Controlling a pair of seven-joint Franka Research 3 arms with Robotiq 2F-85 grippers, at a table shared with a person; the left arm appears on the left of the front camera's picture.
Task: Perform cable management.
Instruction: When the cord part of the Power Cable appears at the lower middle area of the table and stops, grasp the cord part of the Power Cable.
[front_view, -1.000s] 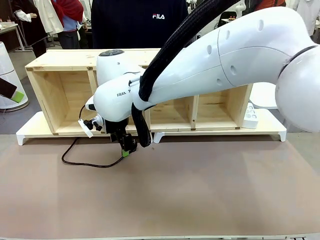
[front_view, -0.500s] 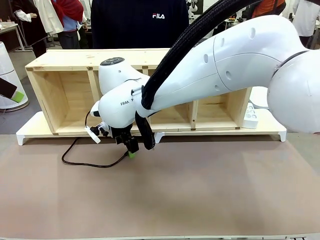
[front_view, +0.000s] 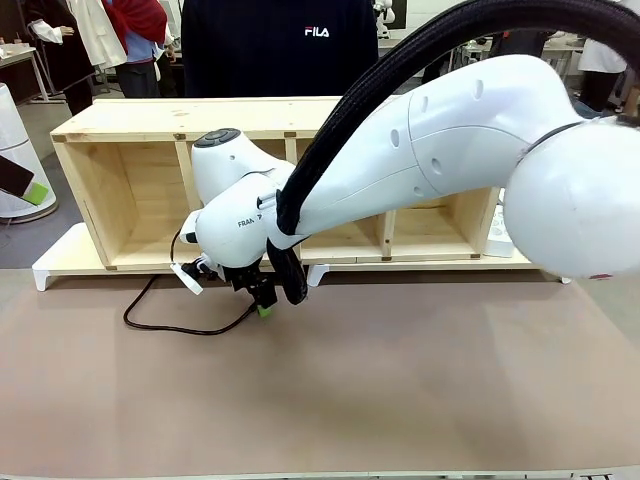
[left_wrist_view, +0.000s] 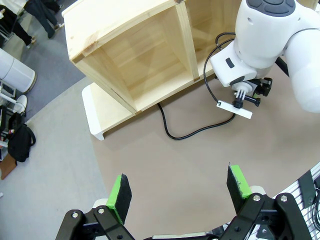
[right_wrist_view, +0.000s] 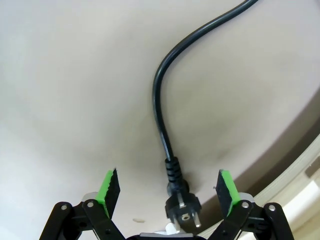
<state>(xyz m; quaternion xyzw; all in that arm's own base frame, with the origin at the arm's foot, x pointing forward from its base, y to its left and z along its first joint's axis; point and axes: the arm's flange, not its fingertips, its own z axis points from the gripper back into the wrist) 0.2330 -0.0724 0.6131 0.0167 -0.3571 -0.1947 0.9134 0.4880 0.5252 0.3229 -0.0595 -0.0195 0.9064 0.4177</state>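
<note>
The black cable (front_view: 180, 329) loops over the brown table mat from under the wooden shelf's left compartment. Its round plug (right_wrist_view: 182, 206) lies flat on the mat between the fingers of my right gripper (right_wrist_view: 168, 187), which is open and low over it, with the cord (right_wrist_view: 160, 115) running away ahead. In the front view my right gripper (front_view: 262, 299) has reached across to the left of centre. My left gripper (left_wrist_view: 179, 187) is open and empty, high above the table's left side, and one of its fingers (front_view: 33, 192) shows at the left edge. The white power strip (front_view: 498, 238) stands beside the shelf's right end.
A long open wooden shelf unit (front_view: 130, 120) on a white base stands across the far side of the mat (front_view: 400, 380). A person in a dark sweater (front_view: 280, 45) stands behind it. The right arm's thick braided hose (front_view: 350, 95) arches over the shelf.
The right arm's wrist has turned a little, and its gripper has shifted slightly right and toward the shelf, staying low at the cable's end. The jaws are still open.
</note>
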